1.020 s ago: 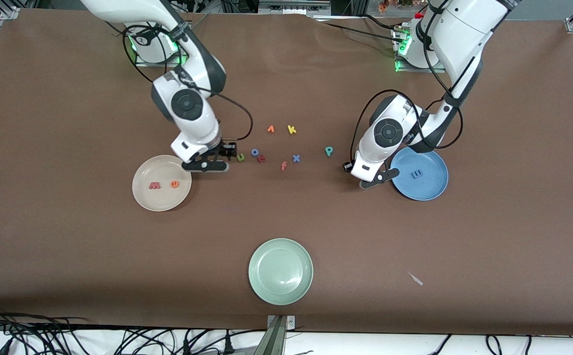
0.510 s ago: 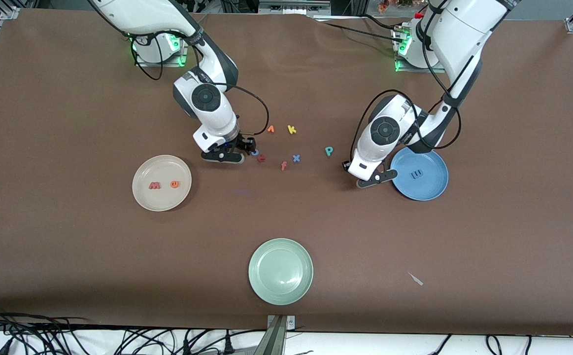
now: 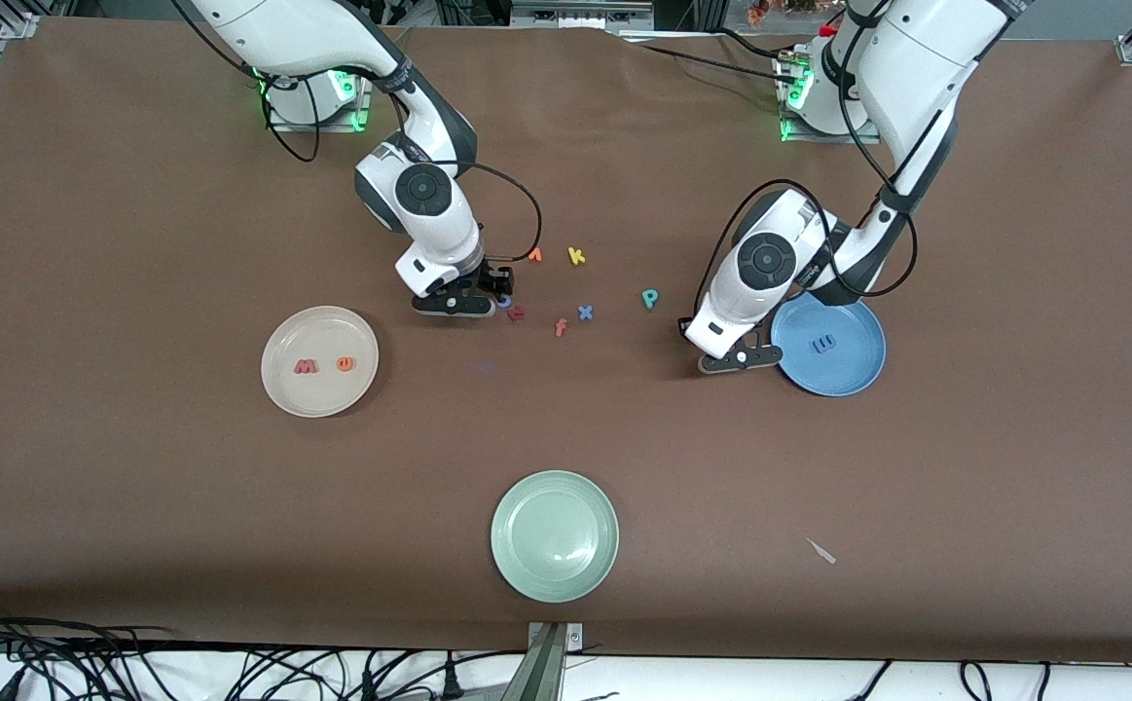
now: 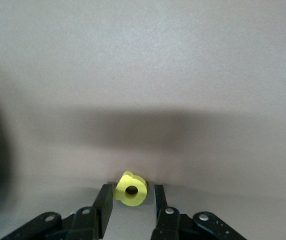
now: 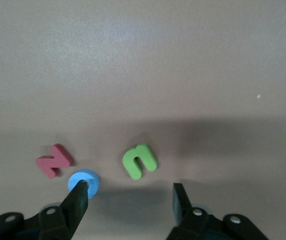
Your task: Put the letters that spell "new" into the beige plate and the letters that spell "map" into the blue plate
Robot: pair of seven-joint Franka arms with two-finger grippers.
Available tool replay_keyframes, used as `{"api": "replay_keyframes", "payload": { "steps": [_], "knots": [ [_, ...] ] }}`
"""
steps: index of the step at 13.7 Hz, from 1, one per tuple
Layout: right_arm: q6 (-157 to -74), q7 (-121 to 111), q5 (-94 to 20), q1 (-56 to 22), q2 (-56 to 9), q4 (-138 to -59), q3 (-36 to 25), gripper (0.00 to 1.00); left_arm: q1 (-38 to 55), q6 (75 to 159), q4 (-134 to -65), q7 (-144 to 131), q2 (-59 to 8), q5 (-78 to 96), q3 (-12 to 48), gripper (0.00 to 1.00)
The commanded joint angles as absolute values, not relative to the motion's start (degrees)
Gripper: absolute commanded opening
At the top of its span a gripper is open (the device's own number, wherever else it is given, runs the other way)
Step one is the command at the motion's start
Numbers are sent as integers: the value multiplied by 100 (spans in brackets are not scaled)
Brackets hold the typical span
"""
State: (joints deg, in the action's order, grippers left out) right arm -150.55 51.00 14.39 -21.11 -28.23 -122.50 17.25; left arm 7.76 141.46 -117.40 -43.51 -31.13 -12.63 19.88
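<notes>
Across a wide brown table (image 3: 137,243), a beige plate (image 3: 319,389) toward the right arm's end holds the salmon-red w (image 3: 306,367) and orange e (image 3: 345,364); a blue plate (image 3: 858,375) toward the left arm's end holds the blue m (image 3: 823,344). A pale green plate (image 3: 554,535) sits nearest the front camera. Cables (image 3: 137,662) trail along the table's edge. The teal p (image 3: 650,298) lies between the loose letters and the blue plate.

The left gripper (image 4: 131,200), just beside the blue plate, is partly open around the yellow a (image 4: 131,189). Since a second ago, the right gripper (image 5: 129,197) has moved from the beige plate's rim to the letters; its fingers are spread above the green n (image 5: 139,160), beside the blue o (image 5: 84,182) and dark red letter (image 5: 54,160).
</notes>
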Motion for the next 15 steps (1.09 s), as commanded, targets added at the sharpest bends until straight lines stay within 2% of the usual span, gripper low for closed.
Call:
{"api": "replay_keyframes", "payload": {
  "steps": [1, 6, 7, 9, 12, 15],
  "knots": [
    [-15135, 5229, 1810, -2153, -2839, -12252, 1661, 76, 747, 14089, -11725, -4219, -3076, -1468, 1986, 42],
    [-15178, 5256, 1889, -2232, -2970, -12208, 1573, 73, 747, 14098, -11725, -4140, -3102, -1494, 1978, 44],
    [-15205, 5256, 1977, -2241, -3014, -12199, 1530, 69, 747, 14098, -11725, -4140, -3129, -1590, 1978, 48],
    [-15284, 5265, 2083, -2267, -3076, -12182, 1459, 63, 756, 14106, -11725, -4140, -3138, -1766, 1978, 48],
    [-15275, 5256, 2092, -2294, -3076, -12164, 1450, 38, 747, 14115, -11725, -4140, -3138, -1863, 1978, 45],
    [-15249, 5238, 2162, -2303, -2901, -12181, 1398, 4, 747, 14115, -11725, -4140, -3146, -1863, 1978, 45]
  ]
}}
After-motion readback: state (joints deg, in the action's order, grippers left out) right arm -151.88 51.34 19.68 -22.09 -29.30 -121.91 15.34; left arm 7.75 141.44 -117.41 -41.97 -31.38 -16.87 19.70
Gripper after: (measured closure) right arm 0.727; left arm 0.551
